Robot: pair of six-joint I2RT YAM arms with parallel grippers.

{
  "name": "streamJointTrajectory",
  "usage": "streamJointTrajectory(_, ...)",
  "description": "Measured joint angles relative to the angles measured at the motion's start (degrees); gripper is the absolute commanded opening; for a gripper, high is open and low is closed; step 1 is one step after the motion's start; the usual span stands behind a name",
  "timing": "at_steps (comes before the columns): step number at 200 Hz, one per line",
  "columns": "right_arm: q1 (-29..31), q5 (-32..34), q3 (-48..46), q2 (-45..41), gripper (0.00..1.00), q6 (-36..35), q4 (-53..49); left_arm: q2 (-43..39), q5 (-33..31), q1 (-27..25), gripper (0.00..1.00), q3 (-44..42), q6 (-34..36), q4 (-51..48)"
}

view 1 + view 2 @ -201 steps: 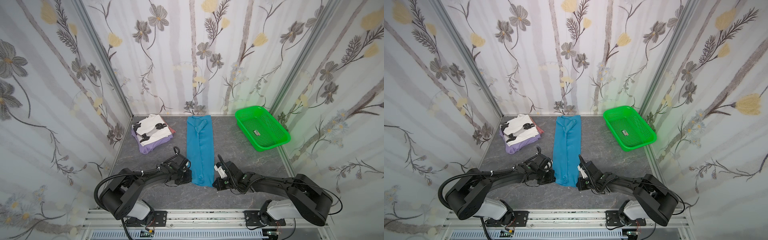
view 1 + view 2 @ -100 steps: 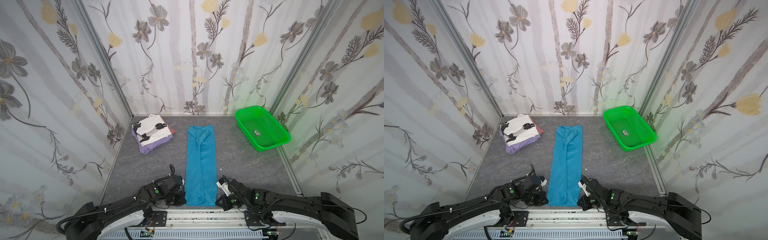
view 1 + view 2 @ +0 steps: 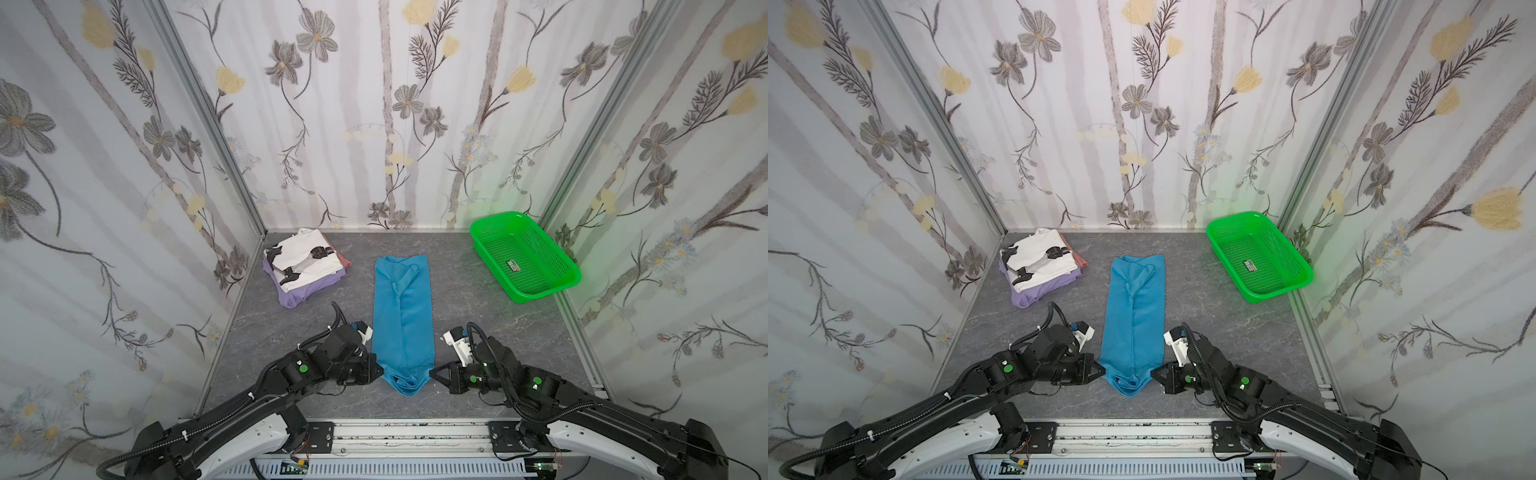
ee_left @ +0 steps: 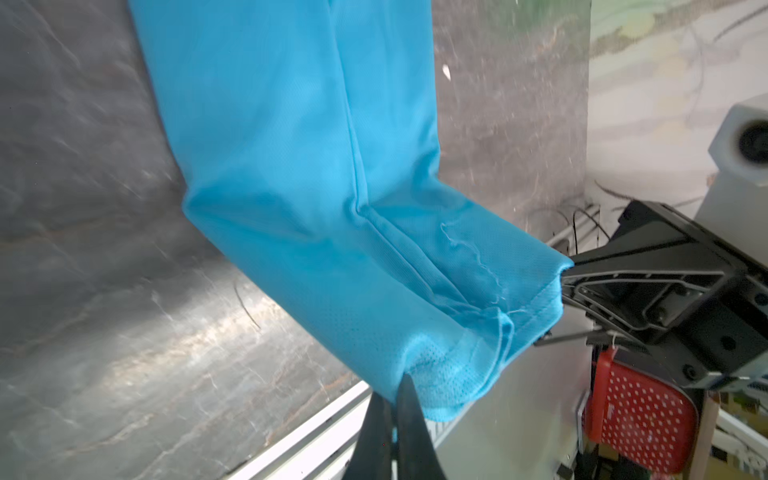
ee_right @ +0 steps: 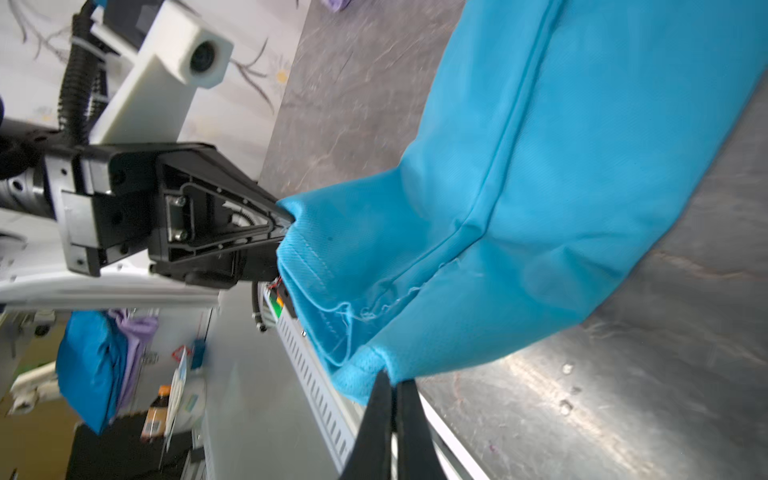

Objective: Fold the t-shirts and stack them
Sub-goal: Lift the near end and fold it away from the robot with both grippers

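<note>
Left fingers [image 4: 409,419] clamp one near corner of blue shirt [image 3: 402,316]. Right fingers [image 5: 380,415] clamp the other; hem sags between them.

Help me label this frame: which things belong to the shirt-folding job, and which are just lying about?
Job: blue shirt, gripped at its near hem by left gripper and right gripper; shirt pile.
Lying about: green basket; label inside it.
</note>
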Motion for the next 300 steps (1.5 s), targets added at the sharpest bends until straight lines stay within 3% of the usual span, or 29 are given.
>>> streamJointTrajectory(39, -12.9, -3.6, 7.9, 13.6, 0.00, -5.3, 1.2, 10.8, 2.7, 12.2, 0.00, 7.6, 5.9, 0.5)
streamJointTrajectory(98, -22.3, -7.2, 23.0, 35.1, 0.00, -11.9, 1.9, 28.3, 6.4, 17.6, 0.00, 20.0, 13.7, 3.0)
streamJointTrajectory(156, -27.6, -9.6, 32.7, 47.6, 0.00, -14.7, 1.6, 40.7, 8.4, 23.5, 0.00, 26.6, 15.1, 4.6)
streamJointTrajectory(261, -31.0, -10.7, 40.8, 59.0, 0.00, -15.5, -0.3, 51.8, 12.5, 25.8, 0.00, 34.1, 14.8, 7.3)
streamJointTrajectory(268, -31.1, -10.8, 41.3, 59.5, 0.11, -15.5, -0.3, 52.3, 12.8, 26.0, 0.12, 34.4, 14.7, 7.4)
streamJointTrajectory(275, -31.2, -11.0, 41.7, 59.9, 0.27, -15.5, -0.3, 52.8, 13.0, 26.1, 0.43, 34.6, 14.6, 7.6)
streamJointTrajectory(282, -31.2, -11.0, 42.0, 60.0, 0.34, -15.5, -0.3, 53.0, 13.3, 26.2, 0.69, 34.8, 14.4, 7.9)
streamJointTrajectory(288, -31.3, -11.0, 42.2, 60.0, 0.39, -15.5, -0.3, 53.0, 13.7, 26.4, 0.79, 34.8, 14.2, 8.5)
streamJointTrajectory(300, -31.3, -10.8, 42.5, 59.6, 0.43, -15.5, -0.2, 53.0, 15.0, 26.8, 0.89, 34.8, 13.6, 10.0)
